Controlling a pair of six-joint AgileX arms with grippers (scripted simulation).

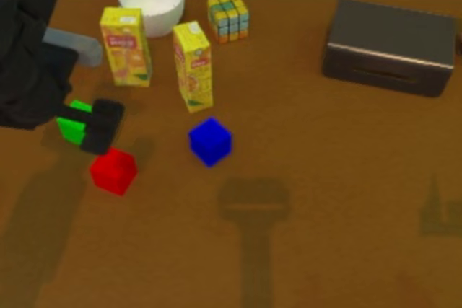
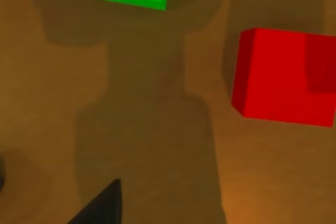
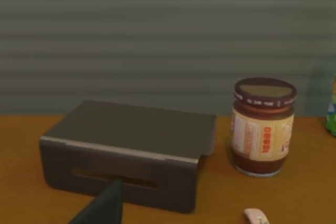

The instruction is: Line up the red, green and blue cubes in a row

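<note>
Brown table, clutter at back. My left gripper hovers over green cube, beside red cube; can't tell if fingers grip anything. Blue cube sits apart (towards centre). Prob. reaching for green; next, blue needs fetching into line.

Tabletop count
Three plain cubes: one red cube, one green cube, one blue cube. Two juice cartons, one bowl, one puzzle cube, one dark box, one jar.
</note>
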